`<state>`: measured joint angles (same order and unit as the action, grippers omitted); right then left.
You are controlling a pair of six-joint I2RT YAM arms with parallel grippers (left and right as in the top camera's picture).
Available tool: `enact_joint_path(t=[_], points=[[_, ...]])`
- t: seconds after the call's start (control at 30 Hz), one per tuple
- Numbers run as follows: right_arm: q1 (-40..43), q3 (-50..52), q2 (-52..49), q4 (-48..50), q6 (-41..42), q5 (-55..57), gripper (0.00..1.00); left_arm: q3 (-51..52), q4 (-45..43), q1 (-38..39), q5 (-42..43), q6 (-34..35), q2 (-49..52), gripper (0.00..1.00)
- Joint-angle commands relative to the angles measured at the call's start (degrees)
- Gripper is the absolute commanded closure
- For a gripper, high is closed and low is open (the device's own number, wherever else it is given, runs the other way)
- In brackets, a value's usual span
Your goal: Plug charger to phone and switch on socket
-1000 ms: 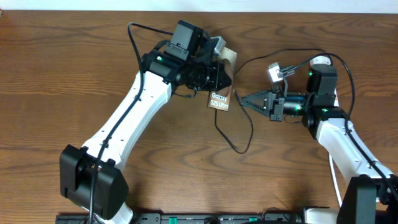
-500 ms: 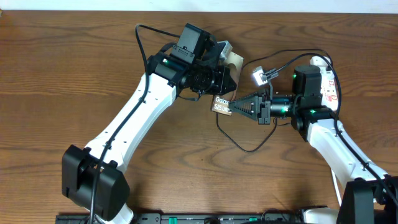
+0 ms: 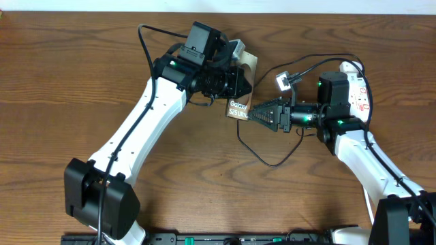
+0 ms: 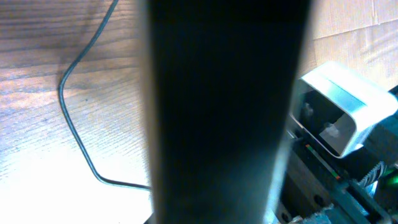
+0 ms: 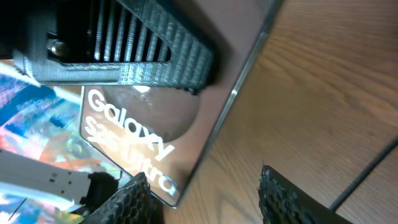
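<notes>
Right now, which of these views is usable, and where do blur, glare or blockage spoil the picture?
Overhead: evenly lit and sharp. Left wrist: a blurred dark shape fills the middle, with glare on the table; the cable, wood grain and white camera housing read clearly. Right wrist: the phone lettering is legible, though reflections smear its face.

White "Galaxy S25 Ultra" on the phone point(image 3: 238, 109) face, centre of overhead frame; same text lower left in right wrist view. Red print on the socket point(image 3: 360, 92): unreadable.
</notes>
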<state>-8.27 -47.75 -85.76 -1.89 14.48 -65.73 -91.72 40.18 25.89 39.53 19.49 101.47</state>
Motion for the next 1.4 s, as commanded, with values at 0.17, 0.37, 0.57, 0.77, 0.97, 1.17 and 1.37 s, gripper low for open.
enact_joint_path(t=[0.17, 0.37, 0.57, 0.77, 0.97, 1.17, 1.37], points=[[0.0, -11.1, 0.5, -21.4, -9.7, 15.3, 0.38, -1.1, 0.0, -2.4, 1.8, 1.1, -2.2, 0.93], [-0.5, -17.4, 0.5, -35.3, -17.5, 31.4, 0.2, -1.1, 0.2, -2.8, 1.9, 2.3, -2.2, 0.93], [-0.5, -17.0, -0.6, -35.4, -17.5, 32.9, 0.18, -1.1, 0.4, -2.8, 1.8, 2.2, -2.2, 0.93], [-0.9, -16.9, -1.7, -36.6, -13.2, 45.4, 0.1, -1.1, 0.4, -3.5, 1.7, 2.0, -2.2, 0.93], [1.4, -16.9, -1.7, -45.8, 6.0, 68.7, 0.01, -1.1, 2.1, -4.7, 0.9, 2.1, -2.2, 0.93], [2.1, -14.6, -1.7, -45.3, 10.2, 65.1, 0.01, -1.1, 3.8, -3.9, -3.2, 2.0, -2.2, 0.93], [2.0, -8.5, -1.7, -49.3, 16.7, 58.6, 0.38, -1.1, 4.6, -3.8, -3.1, 2.0, -2.2, 0.93]])
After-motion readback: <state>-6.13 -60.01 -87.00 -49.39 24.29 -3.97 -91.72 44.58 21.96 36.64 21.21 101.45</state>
